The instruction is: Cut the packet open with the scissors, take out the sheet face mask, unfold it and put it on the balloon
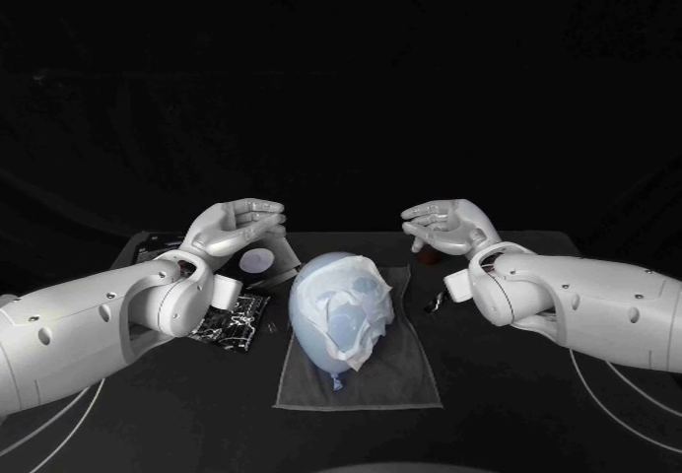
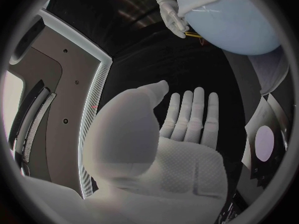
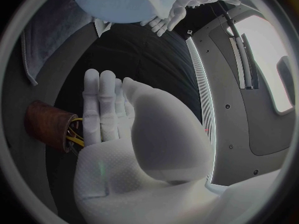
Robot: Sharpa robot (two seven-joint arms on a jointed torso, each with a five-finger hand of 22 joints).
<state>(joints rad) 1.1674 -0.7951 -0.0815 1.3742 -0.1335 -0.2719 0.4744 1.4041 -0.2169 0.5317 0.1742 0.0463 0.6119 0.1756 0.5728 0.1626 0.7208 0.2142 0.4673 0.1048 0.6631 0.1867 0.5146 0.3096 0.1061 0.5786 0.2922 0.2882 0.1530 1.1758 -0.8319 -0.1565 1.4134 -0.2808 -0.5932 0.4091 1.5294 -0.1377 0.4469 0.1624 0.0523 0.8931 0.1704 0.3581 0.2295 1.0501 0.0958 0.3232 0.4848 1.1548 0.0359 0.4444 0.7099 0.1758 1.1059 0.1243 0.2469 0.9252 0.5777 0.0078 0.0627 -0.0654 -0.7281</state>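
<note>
Balloon, pale blue soft rubber (image 1: 320, 264), lies on the grey cloth (image 1: 306, 389), low between my two hands. I think it is light, can roll and can pop, so I would touch its sides softly. Its long way runs from me outward. The knot end points at me and the round end points away from me. The thin white sheet face mask (image 1: 376, 301) is draped on it. It looks floppy and easy to tear, so I would lift an edge. My left hand (image 1: 235, 229) and right hand (image 1: 447, 225) hold nothing, fingers loose.
</note>
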